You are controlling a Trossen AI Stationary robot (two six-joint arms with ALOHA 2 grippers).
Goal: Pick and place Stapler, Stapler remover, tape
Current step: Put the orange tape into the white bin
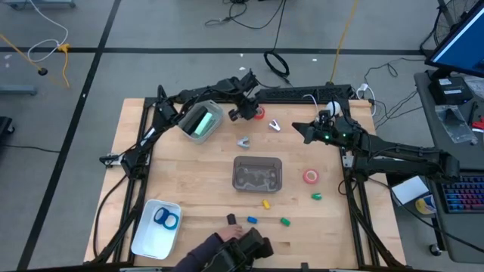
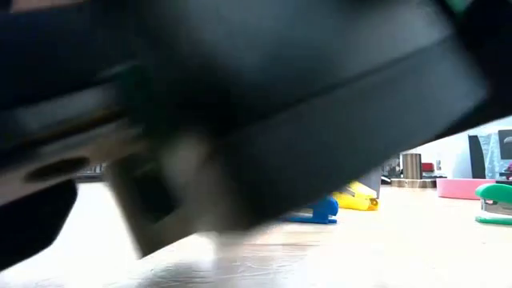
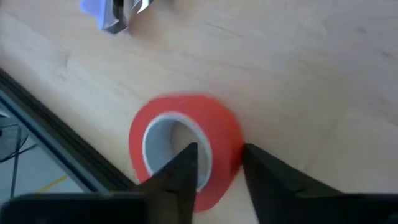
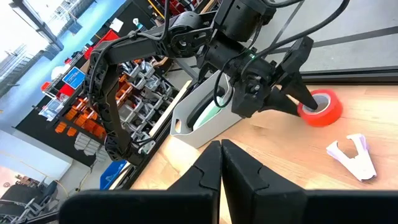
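The red tape is judged light, stiff and slippery; its wall is straddled by the left hand, half-open, not yet clamped. The right hand is shut, empty.

Red tape roll lies flat, wall between left tool fingers
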